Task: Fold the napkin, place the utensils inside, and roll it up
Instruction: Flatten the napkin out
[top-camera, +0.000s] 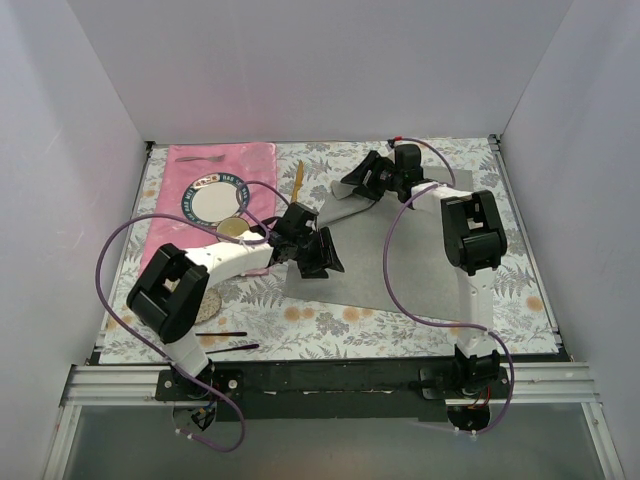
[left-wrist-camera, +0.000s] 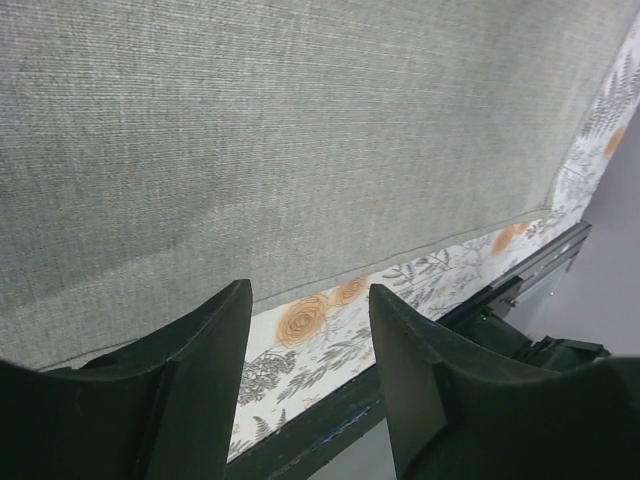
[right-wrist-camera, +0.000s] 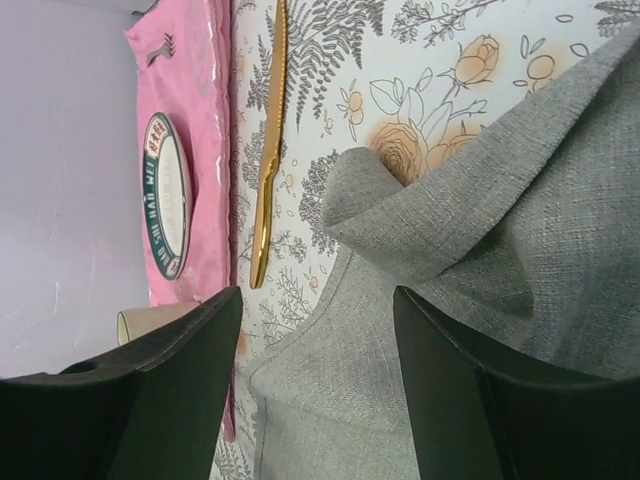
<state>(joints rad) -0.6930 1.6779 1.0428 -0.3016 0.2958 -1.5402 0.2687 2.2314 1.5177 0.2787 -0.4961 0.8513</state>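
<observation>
The grey napkin (top-camera: 410, 250) lies spread across the middle of the floral tablecloth, and its far left corner (right-wrist-camera: 400, 215) is curled over on itself. My left gripper (top-camera: 322, 254) hovers over the napkin's left edge, open, with only cloth (left-wrist-camera: 280, 130) and table edge showing past its fingers (left-wrist-camera: 205, 370). Over the curled far corner my right gripper (top-camera: 358, 180) is open too, nothing between its jaws (right-wrist-camera: 315, 340). A slim golden-orange utensil (top-camera: 298, 180) lies on the tablecloth just left of the napkin, also seen as a knife shape (right-wrist-camera: 268, 150) in the right wrist view.
A pink placemat (top-camera: 225, 165) at the back left carries a round plate (top-camera: 213, 203) and a small fork (top-camera: 200, 158). A paper cup (top-camera: 237, 230) stands beside the left arm. A thin black utensil (top-camera: 222, 333) and another like it (top-camera: 235, 348) lie near the front left edge.
</observation>
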